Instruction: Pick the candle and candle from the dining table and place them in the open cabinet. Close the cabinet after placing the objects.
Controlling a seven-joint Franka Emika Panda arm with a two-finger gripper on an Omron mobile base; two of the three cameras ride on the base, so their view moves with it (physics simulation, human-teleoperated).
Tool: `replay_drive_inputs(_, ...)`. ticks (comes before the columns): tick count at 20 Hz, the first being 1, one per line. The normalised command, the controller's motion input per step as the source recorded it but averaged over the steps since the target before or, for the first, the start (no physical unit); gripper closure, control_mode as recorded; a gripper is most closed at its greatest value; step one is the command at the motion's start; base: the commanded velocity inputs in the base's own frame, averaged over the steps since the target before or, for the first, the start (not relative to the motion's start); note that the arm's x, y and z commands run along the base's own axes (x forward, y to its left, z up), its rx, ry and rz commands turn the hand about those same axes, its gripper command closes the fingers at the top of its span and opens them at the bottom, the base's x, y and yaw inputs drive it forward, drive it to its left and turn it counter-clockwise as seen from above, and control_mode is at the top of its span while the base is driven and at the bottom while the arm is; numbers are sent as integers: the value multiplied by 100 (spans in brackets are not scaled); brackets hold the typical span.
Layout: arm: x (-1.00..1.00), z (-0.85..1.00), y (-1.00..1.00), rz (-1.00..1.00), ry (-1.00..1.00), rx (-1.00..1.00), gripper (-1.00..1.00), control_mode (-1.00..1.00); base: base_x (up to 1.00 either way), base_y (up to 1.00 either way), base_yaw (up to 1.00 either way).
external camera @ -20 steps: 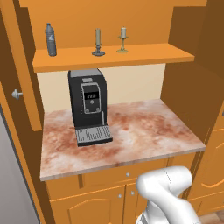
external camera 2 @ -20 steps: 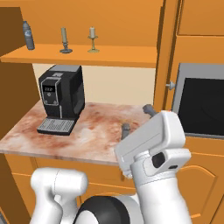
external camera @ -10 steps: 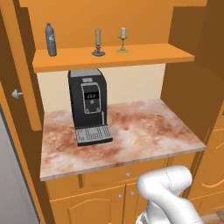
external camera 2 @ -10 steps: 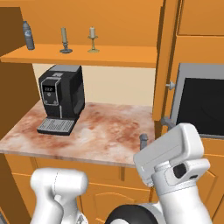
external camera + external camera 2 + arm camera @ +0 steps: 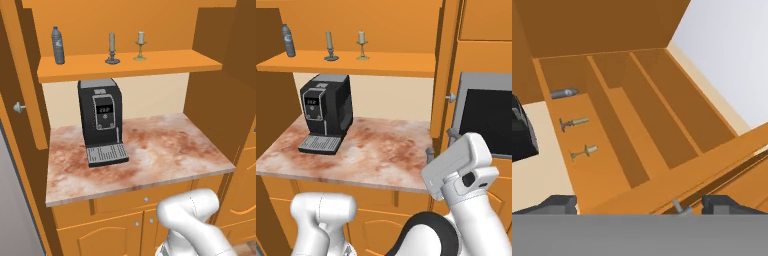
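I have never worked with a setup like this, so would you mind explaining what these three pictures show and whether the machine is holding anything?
It is a simulated kitchen with a white robot arm on a driving base. Two pictures come from cameras on the base, behind the arm's left and right. The third looks along the hand, so the scene appears rolled sideways. On the open cabinet's shelf stand a grey-blue bottle, an olive candle and a pale candle. Below, a black coffee machine sits on the marbled counter. The gripper is open and holds nothing.
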Motion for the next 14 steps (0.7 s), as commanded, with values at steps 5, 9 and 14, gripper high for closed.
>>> replay_drive_inputs(5, 35, -4, -20, 0, 0, -3, -100, -100, 0, 0, 0)
replay_drive_inputs(9, 34, -5, -30, 0, 0, -3, -100, -100, 0, 0, 0)
replay_drive_inputs(14, 40, -10, -29, 0, 0, -3, -100, -100, 0, 0, 0)
